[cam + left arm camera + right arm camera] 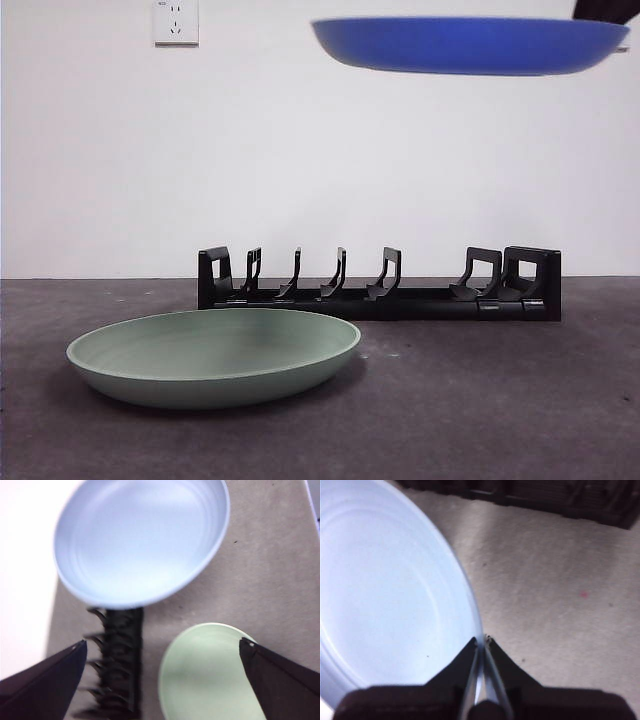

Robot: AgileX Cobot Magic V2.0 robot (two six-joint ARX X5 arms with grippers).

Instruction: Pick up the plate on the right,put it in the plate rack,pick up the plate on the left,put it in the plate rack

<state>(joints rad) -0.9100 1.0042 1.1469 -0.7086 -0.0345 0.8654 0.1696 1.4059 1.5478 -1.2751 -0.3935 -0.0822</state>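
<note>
Lab-like: bare wall (320, 170) (one socket (176, 22)).

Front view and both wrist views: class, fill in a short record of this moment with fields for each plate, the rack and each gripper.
blue plate: held in the air, roughly level, above the rack
green plate: flat on the table
plate rack: no plate in it
right gripper: clamped on the blue plate's rim
left gripper: open, above the green plate, holding nothing

Dark grey speckled table (500, 400), its far edge meeting a plain white wall (300, 150). A white wall socket (176, 22) sits high on the wall, above the table's far left part.
</note>
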